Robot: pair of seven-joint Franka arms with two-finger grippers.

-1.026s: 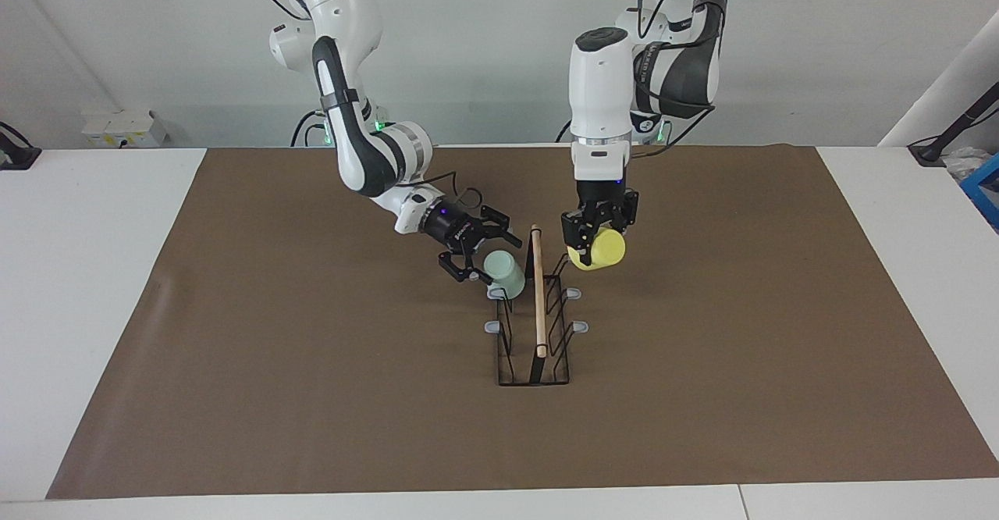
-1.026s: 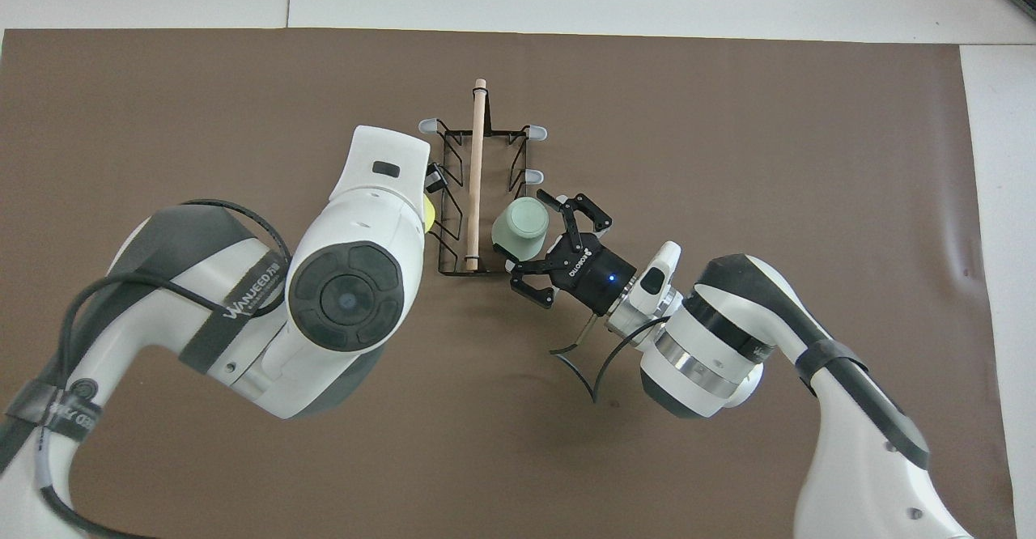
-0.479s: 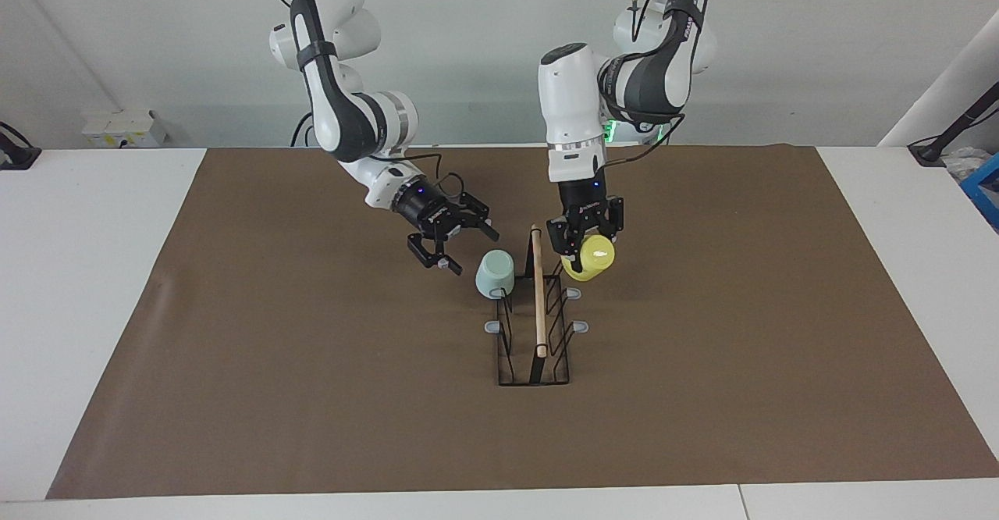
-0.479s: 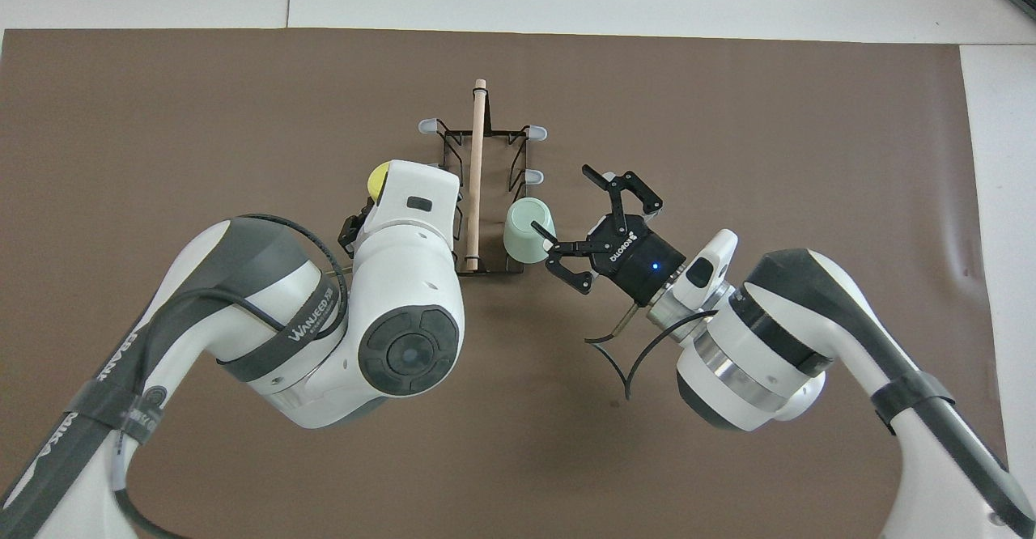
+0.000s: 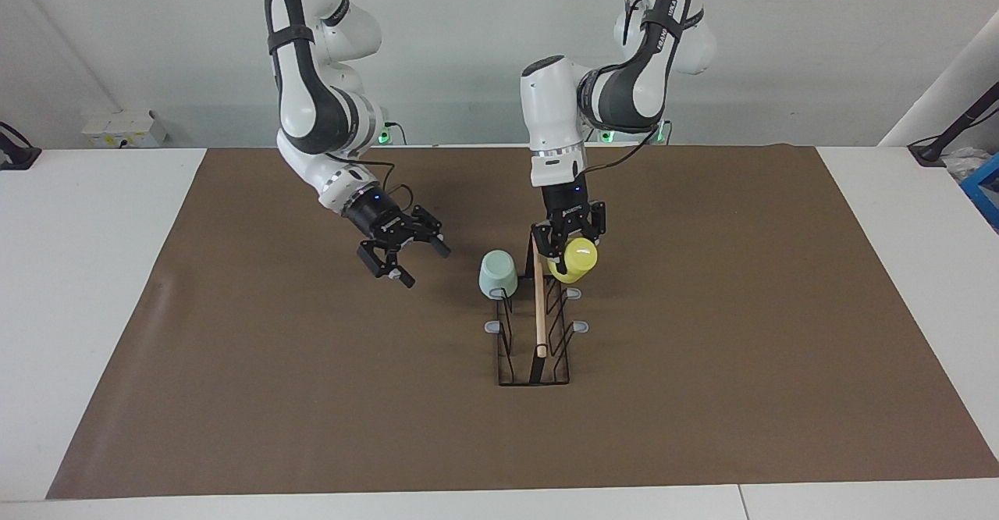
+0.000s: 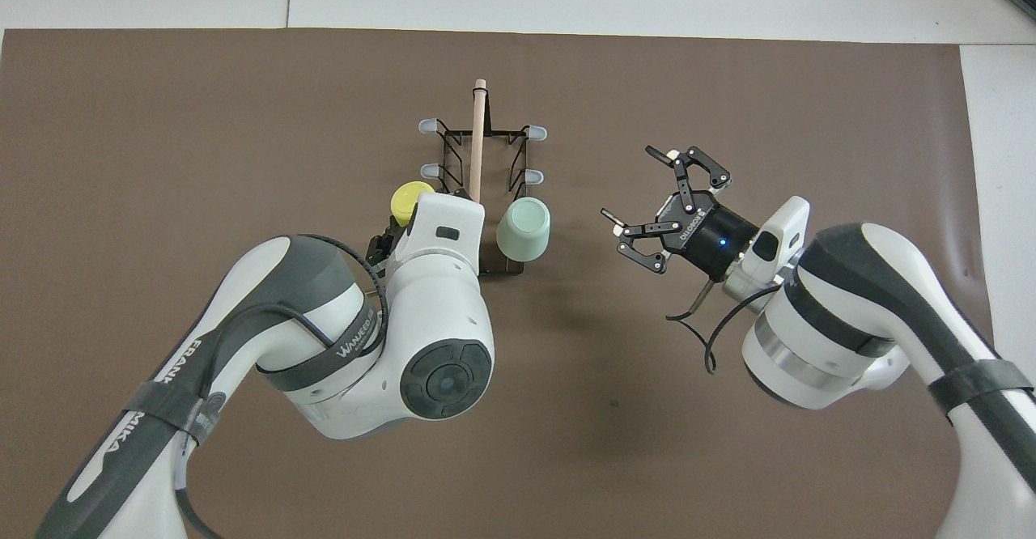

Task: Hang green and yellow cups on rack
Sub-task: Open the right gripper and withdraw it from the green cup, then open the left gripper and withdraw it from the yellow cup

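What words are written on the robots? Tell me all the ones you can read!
"FRANKA" on the grey band of the left arm, in the overhead view; its first letters also show on that arm in the facing view.
"WANJEED", as best it reads, on the strap around the same arm, followed by marks too small to read.
"ROBOTIQ", as best it reads, on the right gripper body.
The cups and rack carry no readable text.

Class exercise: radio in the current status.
Right hand open, empty, over mat. Left hand shut on yellow cup at rack. Green cup hung. Nothing obstructing.
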